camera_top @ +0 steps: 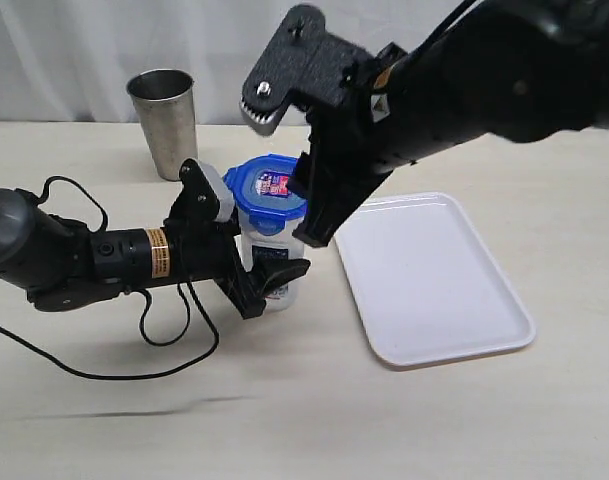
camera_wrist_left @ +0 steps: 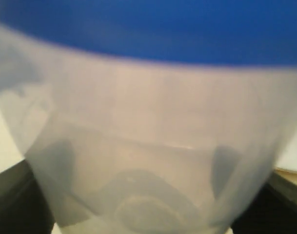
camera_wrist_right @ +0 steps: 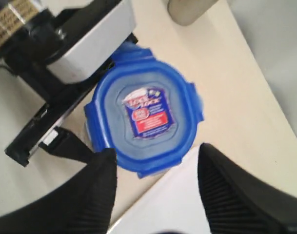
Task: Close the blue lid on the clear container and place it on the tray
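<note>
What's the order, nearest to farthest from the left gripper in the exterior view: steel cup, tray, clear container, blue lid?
From the left gripper:
1. clear container, between its fingers.
2. blue lid, atop the clear container, just above the fingers.
3. tray, lying to the right.
4. steel cup, standing at the back left.

Bright, even light, with faint shadows on the table [camera_top: 304, 420] before the clear container [camera_top: 271, 240]. Pressed against it, the left wrist view blurs.

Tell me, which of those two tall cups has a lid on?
The clear container wears the blue lid; the grey steel cup behind it stands open, with no lid.
</note>
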Available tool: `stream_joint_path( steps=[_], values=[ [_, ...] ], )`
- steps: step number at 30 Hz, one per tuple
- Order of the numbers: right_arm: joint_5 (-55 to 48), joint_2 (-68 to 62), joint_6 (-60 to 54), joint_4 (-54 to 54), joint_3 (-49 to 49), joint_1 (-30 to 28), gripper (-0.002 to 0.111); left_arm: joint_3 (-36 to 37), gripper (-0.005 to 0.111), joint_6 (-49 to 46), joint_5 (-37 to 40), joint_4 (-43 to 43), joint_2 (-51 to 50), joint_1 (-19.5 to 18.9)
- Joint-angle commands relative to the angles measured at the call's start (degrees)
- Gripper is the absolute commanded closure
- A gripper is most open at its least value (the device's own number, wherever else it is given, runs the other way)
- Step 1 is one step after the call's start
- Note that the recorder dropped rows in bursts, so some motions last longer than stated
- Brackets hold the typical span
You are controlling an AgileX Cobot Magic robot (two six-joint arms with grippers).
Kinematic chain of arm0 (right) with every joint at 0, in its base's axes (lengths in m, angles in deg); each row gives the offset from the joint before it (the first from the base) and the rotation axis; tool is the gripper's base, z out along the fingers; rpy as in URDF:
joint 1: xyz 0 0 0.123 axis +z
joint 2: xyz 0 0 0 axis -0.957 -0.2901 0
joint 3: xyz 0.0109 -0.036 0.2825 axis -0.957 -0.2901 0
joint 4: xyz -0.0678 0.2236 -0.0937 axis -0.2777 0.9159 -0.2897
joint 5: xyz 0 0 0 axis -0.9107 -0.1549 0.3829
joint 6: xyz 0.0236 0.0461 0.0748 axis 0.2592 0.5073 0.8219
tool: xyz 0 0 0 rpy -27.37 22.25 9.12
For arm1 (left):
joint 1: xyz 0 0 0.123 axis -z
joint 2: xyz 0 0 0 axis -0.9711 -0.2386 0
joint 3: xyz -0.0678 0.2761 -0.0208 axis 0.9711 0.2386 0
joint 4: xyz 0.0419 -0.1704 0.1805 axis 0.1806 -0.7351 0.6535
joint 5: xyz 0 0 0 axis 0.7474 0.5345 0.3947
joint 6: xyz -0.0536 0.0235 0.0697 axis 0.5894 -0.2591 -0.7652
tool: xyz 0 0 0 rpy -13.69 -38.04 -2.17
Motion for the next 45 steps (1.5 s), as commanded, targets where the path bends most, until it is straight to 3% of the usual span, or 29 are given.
stream_joint_path(
  steps=[1, 5, 8, 14, 19, 23, 27, 45],
  values=[
    [1.0, 4.0, -2.5, 10.9, 1.0, -3.0, 0.06, 0.4, 0.107, -8.7, -1.9, 5.1, -0.2, 0.4],
    [-6.2, 3.5, 3.1, 19.3, 6.0, -7.7, 0.069, 0.4, 0.107, -13.8, -4.5, 8.7, -0.2, 0.4],
    [-16.9, 1.1, 2.8, 26.0, 10.3, -11.9, 0.068, 0.4, 0.107, -14.4, -6.5, 11.3, -0.2, 0.4],
    [-29.8, -4.4, -8.5, 34.1, 13.0, -15.1, 0.068, 0.3, 0.107, -17.3, -9.6, 17.4, -0.2, 0.4],
    [-29.8, -7.0, -14.6, 42.2, 13.0, -15.1, 0.068, 0.3, 0.107, -19.3, -9.5, 19.4, -0.2, 0.2],
    [-32.7, -8.3, -14.5, 40.4, 13.0, -15.1, 0.067, 0.3, 0.107, -19.3, -9.5, 19.4, -0.2, -0.6],
    [-34.3, -9.3, -14.5, 40.3, 13.0, -15.1, 0.056, 0.3, 0.107, -19.1, -9.6, 19.4, -0.2, -1.3],
    [-27.2, -11.9, -21.5, 37.4, 9.7, -15.1, 0.061, 0.3, 0.107, -18.7, -9.6, 19.8, -0.2, -1.4]
  ],
)
